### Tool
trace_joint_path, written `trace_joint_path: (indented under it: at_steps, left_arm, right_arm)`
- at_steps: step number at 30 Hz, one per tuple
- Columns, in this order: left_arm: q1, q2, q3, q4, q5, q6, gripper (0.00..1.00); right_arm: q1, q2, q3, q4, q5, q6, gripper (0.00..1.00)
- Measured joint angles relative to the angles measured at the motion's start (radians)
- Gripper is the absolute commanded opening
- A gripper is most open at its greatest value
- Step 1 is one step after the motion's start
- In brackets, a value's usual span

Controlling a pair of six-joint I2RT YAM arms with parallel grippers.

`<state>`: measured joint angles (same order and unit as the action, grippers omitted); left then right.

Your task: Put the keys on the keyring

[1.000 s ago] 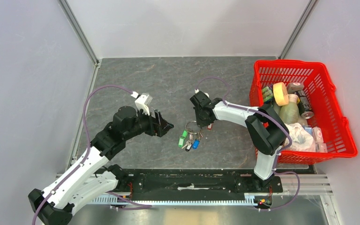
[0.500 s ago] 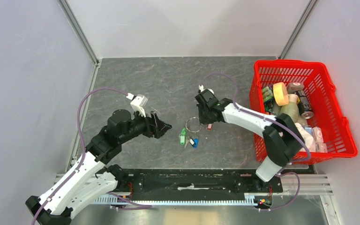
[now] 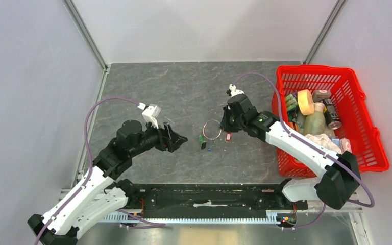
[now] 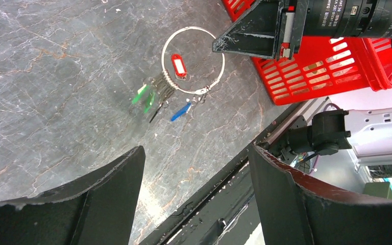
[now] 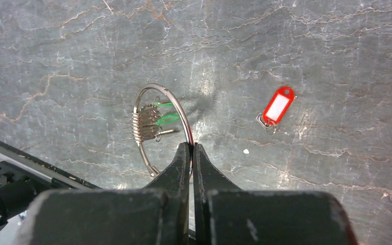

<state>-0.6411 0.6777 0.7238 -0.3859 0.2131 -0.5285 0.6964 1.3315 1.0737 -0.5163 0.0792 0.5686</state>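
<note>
**Keyring raised off the table; red key left behind**

The right gripper (image 5: 190, 147), jaws pressed together on the keyring (image 5: 158, 86) wire, has raised it off the table (image 3: 184, 92) since the earlier views. Green keys (image 4: 143, 97) and a blue key (image 4: 181, 111) now dangle from it at centre frame. The red key (image 5: 277, 107) lies apart on the table, so it probably still needs threading. The left gripper (image 4: 196, 153) is spread and empty, at the bottom of its wrist view. The dangling keys are blurred; the ring's split cannot be made out.

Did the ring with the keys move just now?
Yes. The keyring, pinched in the right fingers, rose off the table.
</note>
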Motion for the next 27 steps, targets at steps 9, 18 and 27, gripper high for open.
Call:
trace_joint_path:
  at_steps: [9, 18, 27]
  left_arm:
    - [0.000, -0.026, 0.000, 0.000, 0.007, -0.006, 0.80]
    - [0.000, -0.030, 0.000, 0.005, 0.008, -0.006, 0.80]
    - [0.000, -0.034, 0.000, 0.022, 0.023, -0.009, 0.80]
  right_arm:
    - [0.000, -0.067, -0.035, 0.015, -0.050, 0.066, 0.00]
    - [0.000, -0.106, -0.045, 0.056, -0.064, 0.122, 0.00]
    - [-0.003, -0.179, -0.051, 0.063, -0.095, 0.165, 0.00]
